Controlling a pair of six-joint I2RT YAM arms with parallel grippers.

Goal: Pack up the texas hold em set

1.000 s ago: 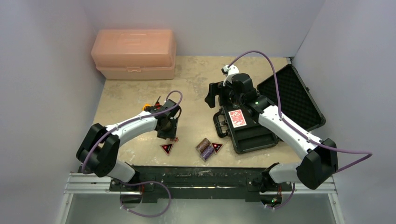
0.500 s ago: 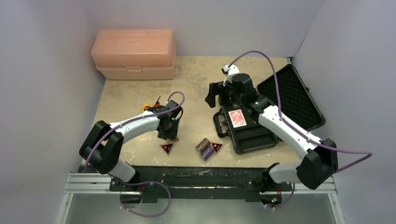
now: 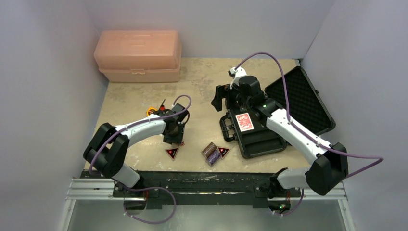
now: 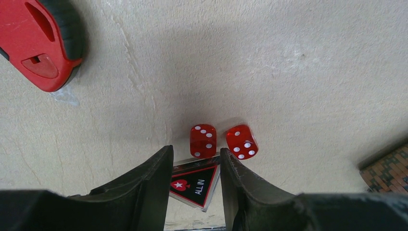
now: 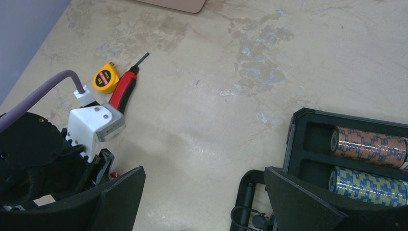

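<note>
Red dice (image 4: pixel 202 141), two of them side by side and almost touching, lie on the table (image 3: pixel 202 77) just past the tips of your left gripper (image 4: pixel 196 153). Its fingers stand partly spread with nothing pinched between them. Through the gap between those fingers you see a black-and-red triangular token (image 4: pixel 195 185) printed ALL IN, flat on the table, its far edge just beside the left die. Up in the far left corner of the left wrist view is a red-and-black tool handle (image 4: pixel 41 41), well apart from the dice, and your right wrist view shows a yellow tape measure (image 5: pixel 103 79) lying just beside that tool. To the right of the dice a loose poker chip stack (image 3: pixel 210 153) lies on its side, with a second triangular token (image 3: pixel 223 151) right beside it. Your right gripper (image 5: pixel 204 178) is spread wide and empty, hanging near the far left end of the black case (image 3: pixel 255 139). That case is open, its foam-lined lid (image 3: pixel 300 98) laid back to the right. Inside you can see a red card deck (image 3: pixel 244 121), an orange chip stack (image 5: pixel 368 144) and a blue-and-yellow chip stack (image 5: pixel 370 185) in neighbouring slots. At the far left of the table stands a peach plastic box (image 3: pixel 138 55), closed.
</note>
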